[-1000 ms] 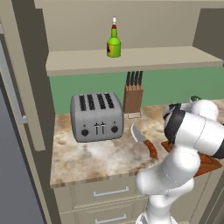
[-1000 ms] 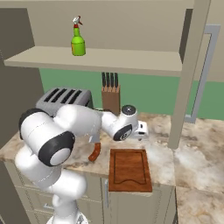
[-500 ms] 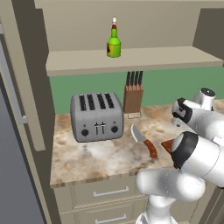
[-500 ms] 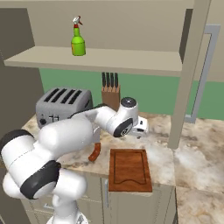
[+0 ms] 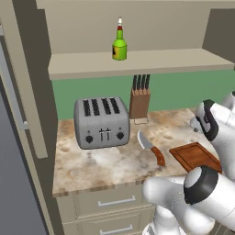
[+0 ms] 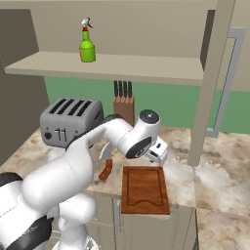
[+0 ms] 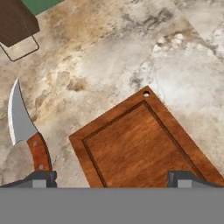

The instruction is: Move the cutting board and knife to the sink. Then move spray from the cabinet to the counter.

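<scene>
Hand view: end effector (image 7: 112,178) wide open, empty, above cutting board (image 7: 142,144) | knife (image 7: 26,131) just beside board on bench (image 7: 113,57) | spray (image 5: 119,45) on shelf (image 5: 137,62) above

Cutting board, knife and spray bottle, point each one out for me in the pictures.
cutting board (image 7: 142,144), hand view, on the middle of its recessed face.
knife (image 5: 158,155), left base view, on its reddish-brown handle.
spray bottle (image 6: 87,50), right base view, on its green body, standing on the shelf.
</scene>
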Controlling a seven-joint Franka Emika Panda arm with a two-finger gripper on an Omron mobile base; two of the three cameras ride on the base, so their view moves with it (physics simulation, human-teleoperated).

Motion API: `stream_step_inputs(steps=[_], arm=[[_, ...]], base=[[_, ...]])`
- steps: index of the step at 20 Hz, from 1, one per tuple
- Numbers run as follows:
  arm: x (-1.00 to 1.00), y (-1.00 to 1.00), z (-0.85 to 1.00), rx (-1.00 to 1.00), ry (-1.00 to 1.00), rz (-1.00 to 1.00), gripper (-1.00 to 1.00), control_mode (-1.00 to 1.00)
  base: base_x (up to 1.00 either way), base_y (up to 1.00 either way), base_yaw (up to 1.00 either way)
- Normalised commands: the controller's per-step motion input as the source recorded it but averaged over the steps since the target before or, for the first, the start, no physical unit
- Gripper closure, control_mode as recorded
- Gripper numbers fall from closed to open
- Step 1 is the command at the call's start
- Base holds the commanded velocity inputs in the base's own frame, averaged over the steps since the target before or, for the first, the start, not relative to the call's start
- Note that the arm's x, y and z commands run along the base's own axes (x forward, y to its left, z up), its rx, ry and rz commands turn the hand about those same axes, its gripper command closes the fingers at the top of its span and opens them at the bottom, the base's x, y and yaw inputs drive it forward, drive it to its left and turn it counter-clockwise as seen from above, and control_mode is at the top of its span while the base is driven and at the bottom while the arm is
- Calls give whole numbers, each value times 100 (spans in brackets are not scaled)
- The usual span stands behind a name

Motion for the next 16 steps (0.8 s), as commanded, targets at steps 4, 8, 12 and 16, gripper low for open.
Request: stream_step_inputs(steps=[4,8,12,16], arm=[[-60,1,19,13,0,-34,-100,-100],[-66,0,7,8,0,-36,-100,-100],[-65,0,0,4,-1,-33,-100,-100],[-64,-3,-3,11,-1,-29,-100,-100]], base=[[0,0,0],[0,0,0],[0,0,0],[0,0,0]])
